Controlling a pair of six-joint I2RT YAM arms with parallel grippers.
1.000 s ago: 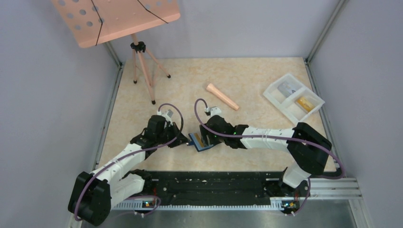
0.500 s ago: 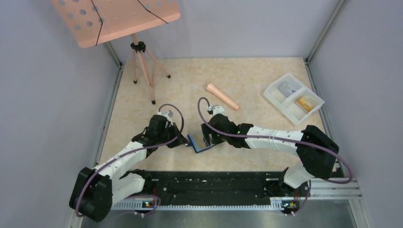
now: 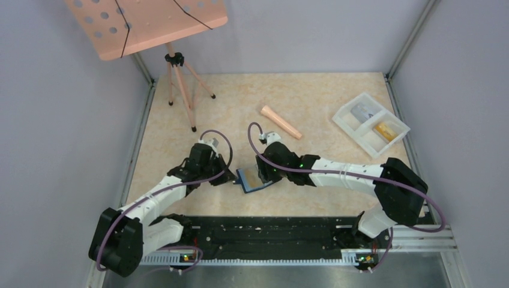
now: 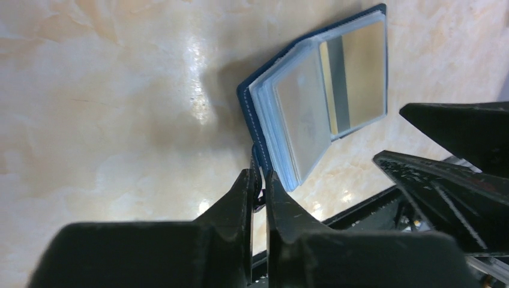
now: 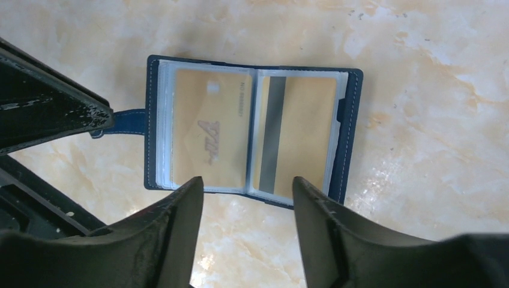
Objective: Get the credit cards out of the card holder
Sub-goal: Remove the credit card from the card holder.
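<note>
The navy card holder (image 5: 347, 141) lies open on the table, also seen in the top view (image 3: 247, 180) and the left wrist view (image 4: 250, 117). Two tan-gold credit cards sit in its clear pockets, one on the left page (image 5: 207, 135) and one with a grey stripe on the right page (image 5: 303, 135). My left gripper (image 4: 259, 180) is shut on the holder's closing tab (image 5: 129, 121) at the holder's left side. My right gripper (image 5: 247, 198) is open and empty, hovering just above the holder's near edge.
A white two-compartment tray (image 3: 371, 123) stands at the far right with a grey card and a tan card in it. A peach cone-shaped object (image 3: 280, 121) lies behind the holder. A tripod stand (image 3: 180, 84) with a peach board stands at the far left.
My right gripper has moved slightly right over the holder. The holder now lies flatter and more open. My left gripper stays on the tab.
</note>
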